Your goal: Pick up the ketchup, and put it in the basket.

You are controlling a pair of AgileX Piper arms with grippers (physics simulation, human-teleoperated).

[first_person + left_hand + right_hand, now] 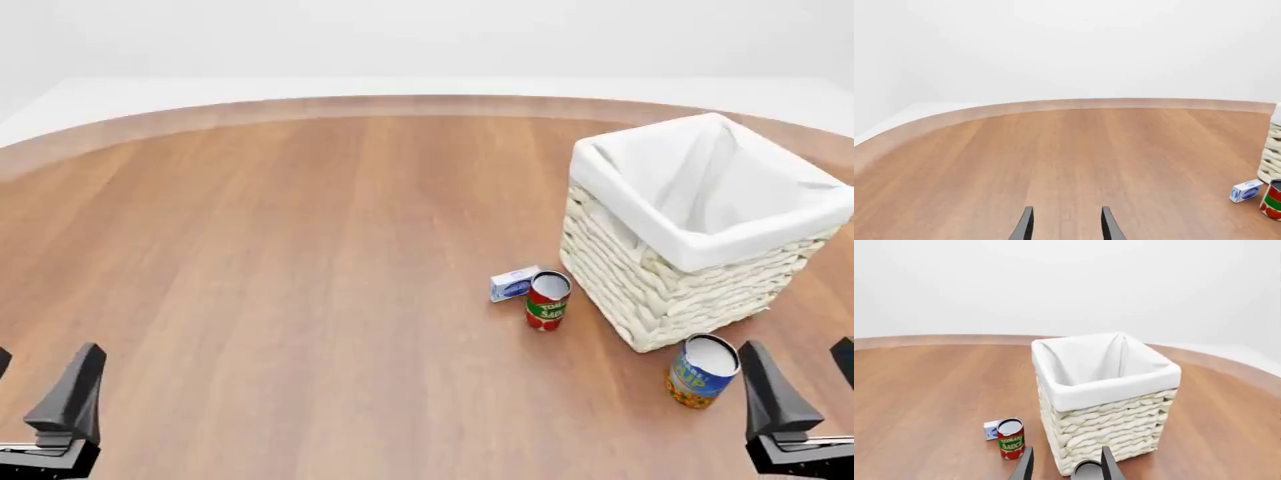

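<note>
A: How many things sit on the surface (294,260)?

B: Four that I can count: one basket (694,300), two cans and one small white-and-blue box (513,284). The red can (547,301) stands upright just beside the box, near the basket's left wall. The blue can (702,371) stands by the basket's near corner.

A: And the ketchup?

B: No view shows it. The basket's white liner hides part of its inside, so I cannot tell whether it lies in there.

A: The two end effectors?

B: The left end effector (1065,225) hangs over bare wood at the near left, fingers spread, holding nothing. The right end effector (1067,464) is at the near right, also spread and empty, with the blue can's top showing between its fingers in the wrist view.
</note>
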